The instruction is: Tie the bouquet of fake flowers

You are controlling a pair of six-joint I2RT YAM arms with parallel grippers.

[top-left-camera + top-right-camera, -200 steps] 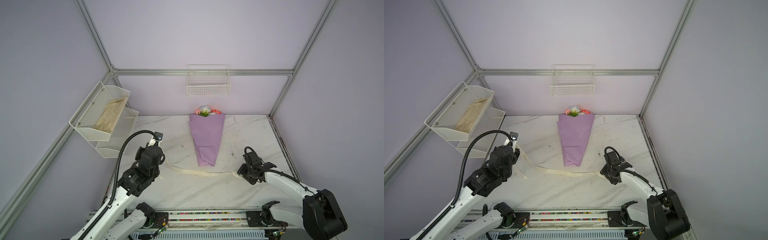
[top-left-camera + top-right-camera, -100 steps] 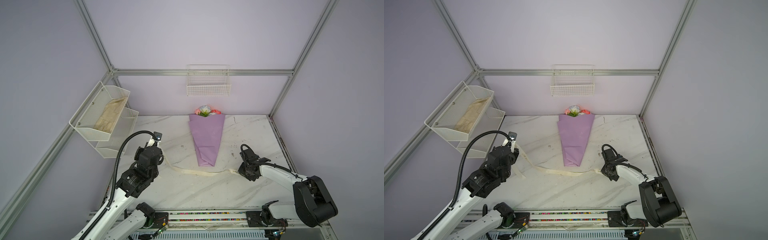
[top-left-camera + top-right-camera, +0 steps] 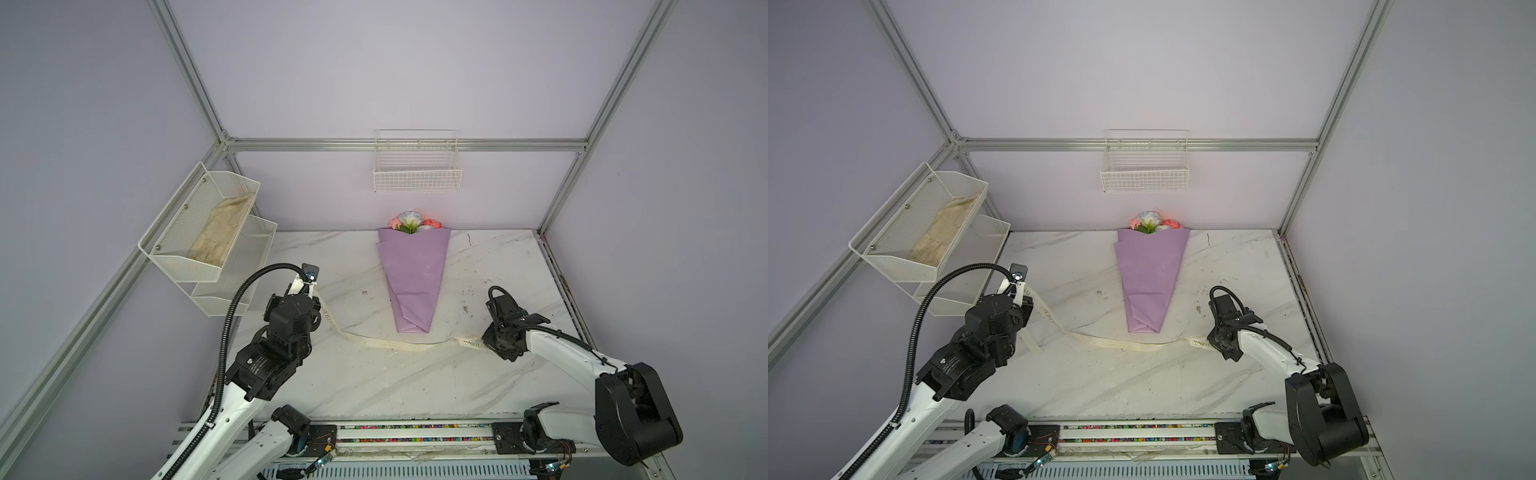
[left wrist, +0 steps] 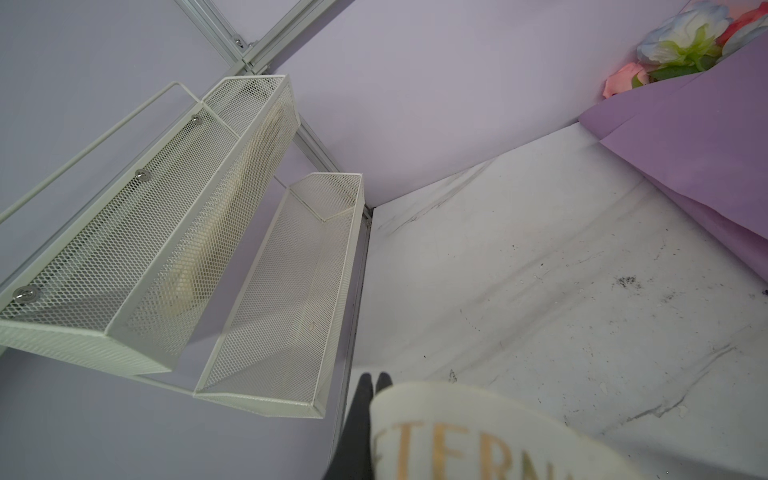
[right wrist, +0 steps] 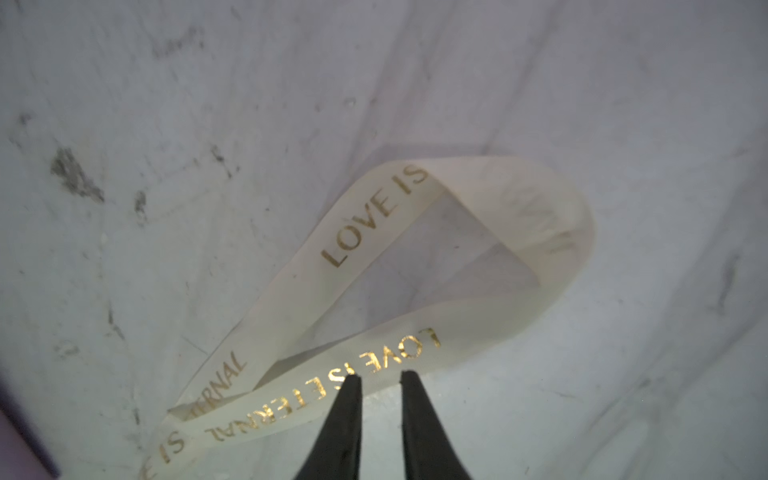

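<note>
Ribbon (image 3: 395, 344) capture at the loose end is judged to be the step in hand, since the cream band (printed in gold with "LOVE IS ETERNAL") is seen strung across the tabletop (image 3: 374, 386) between the two arms. One end is clenched in the left pincer (image 4: 375, 381), whose dark tips are pressed together, and is held lifted off the surface. The right pincer (image 5: 380, 376) is released, its jaws parted by a narrow gap and poised over the spot where the band is folded back into a flat loop. For a clean grasp, the jaws would best be lowered astride one layer near the fold and closed only once the tips are seated on the marble, because so thin and slack a strip is easily pushed aside. Tension from the left should be kept gentle, so that the band is not dragged from under the tips. The bouquet of fake flowers (image 3: 413, 274) is laid flat at the middle rear of the tabletop, its heads against the back wall below a wire basket (image 3: 417, 166), its narrow end pointed forward and ending just behind the band; contact between the two cannot be made out. A smooth lilac paper cone is presented, folded at the foot, with pale blue-white and pink-red blooms and some green shown at the mouth. No tie is seen around it.
</note>
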